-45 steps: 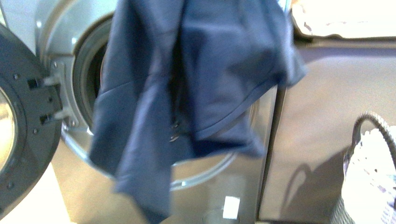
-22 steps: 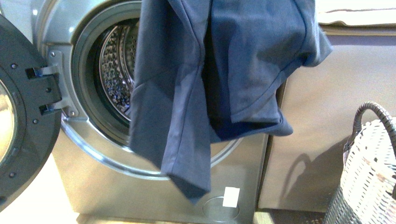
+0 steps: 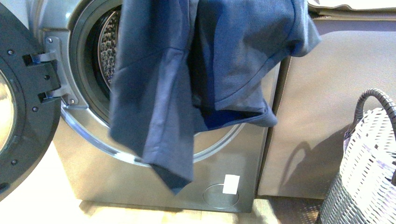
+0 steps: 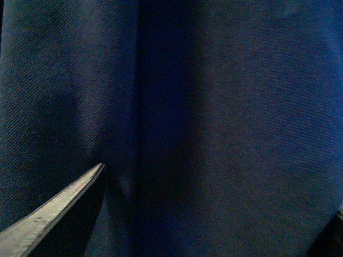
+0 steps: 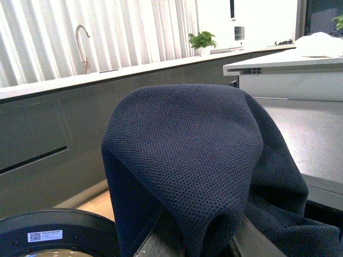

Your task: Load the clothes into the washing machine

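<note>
The clothes (image 3: 201, 79), a dark navy garment, hang from above the front view's top edge, right in front of the washing machine's (image 3: 93, 172) round porthole. A strip of the perforated drum (image 3: 108, 46) shows to their left. The dark door (image 3: 23, 107) stands swung open at the far left. Neither arm shows in the front view. In the right wrist view my right gripper (image 5: 201, 238) is shut on the clothes (image 5: 187, 150), which drape over its fingers. Navy fabric (image 4: 214, 107) fills the left wrist view close up, and my left gripper (image 4: 220, 193) is open with one fingertip (image 4: 53, 211) showing.
A grey-brown cabinet (image 3: 336, 116) stands right of the machine, with beige fabric (image 3: 350, 7) on top. A white-and-grey woven basket (image 3: 364, 168) sits on the floor at the right. The right wrist view shows a counter with a tap (image 5: 83, 45) and the door's rim (image 5: 53, 230).
The hanging clothes have swung left across the porthole, so less of the drum shows than half a second ago. One second ago they covered most of it.
</note>
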`<action>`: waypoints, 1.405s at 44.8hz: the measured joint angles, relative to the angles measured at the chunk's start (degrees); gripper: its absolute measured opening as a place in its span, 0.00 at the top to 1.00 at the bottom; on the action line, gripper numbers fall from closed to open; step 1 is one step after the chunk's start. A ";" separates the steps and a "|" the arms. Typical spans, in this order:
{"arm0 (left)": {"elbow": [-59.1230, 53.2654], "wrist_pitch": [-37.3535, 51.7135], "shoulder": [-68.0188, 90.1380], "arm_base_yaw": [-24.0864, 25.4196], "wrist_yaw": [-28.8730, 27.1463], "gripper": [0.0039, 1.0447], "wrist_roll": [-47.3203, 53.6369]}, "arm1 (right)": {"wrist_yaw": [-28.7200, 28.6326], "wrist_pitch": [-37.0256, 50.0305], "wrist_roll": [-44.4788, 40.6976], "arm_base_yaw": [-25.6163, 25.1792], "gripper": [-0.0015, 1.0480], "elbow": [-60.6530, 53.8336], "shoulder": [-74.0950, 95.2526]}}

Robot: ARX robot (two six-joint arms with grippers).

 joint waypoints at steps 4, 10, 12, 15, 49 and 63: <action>2.71 -2.19 2.78 -1.11 -3.23 0.06 0.33 | 0.00 0.00 0.00 0.00 0.93 0.00 0.00; 5.33 -3.61 5.92 -3.69 -5.14 0.06 0.85 | 0.02 0.00 0.00 0.00 0.93 0.00 0.00; 5.86 -4.13 6.34 -4.63 -5.14 0.06 1.49 | 0.02 0.00 0.00 0.00 0.93 0.00 0.00; 6.64 -4.72 6.82 -5.90 -5.22 0.06 2.12 | 0.02 0.00 0.00 0.00 0.93 0.00 0.00; 16.44 4.55 16.26 -16.37 -18.78 0.21 -3.67 | 0.20 0.00 0.00 -0.07 0.93 0.00 0.00; 16.92 9.07 17.16 -16.15 -24.55 0.61 -8.87 | 0.17 0.00 0.00 -0.07 0.93 0.00 0.00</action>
